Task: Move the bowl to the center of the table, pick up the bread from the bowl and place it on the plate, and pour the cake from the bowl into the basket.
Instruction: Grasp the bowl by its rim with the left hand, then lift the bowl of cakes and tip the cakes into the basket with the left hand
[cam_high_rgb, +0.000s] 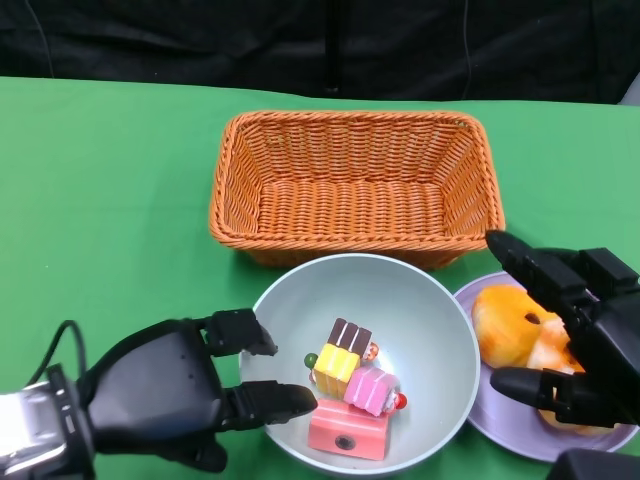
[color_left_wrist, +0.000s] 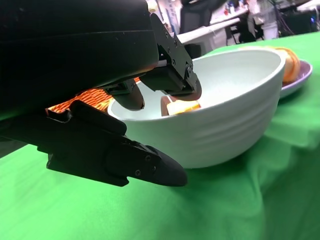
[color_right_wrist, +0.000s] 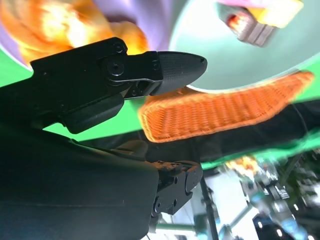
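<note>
Sitting near the table's front edge: the bowl, pale grey-green, just in front of the basket and touching or nearly touching the plate at its right side.
Cake: several small toy cakes lie in the bowl; a yellow block with a brown striped top, a pink piece leaning against it, and a salmon-pink slab under them towards the near rim.
Bread: an orange-yellow bun lies on the plate, partly hidden by the right hand.
Plate: lilac plate, to the right of the bowl, its rim just beside the bowl's.
Basket: orange woven basket, rectangular, behind the bowl, nothing visible inside.
Left hand: the left hand is at the bowl's left rim with its fingers apart; one finger reaches over the rim into the bowl, and the wrist view shows a lower finger lying outside the wall, close to it. I cannot tell whether the wall is actually pinched.
Right hand: the right hand hovers over the plate and bun with fingers spread; one finger points towards the basket's corner, another lies low over the plate. It holds nothing that I can see.
Table: covered in a green cloth, with a black backdrop behind.
</note>
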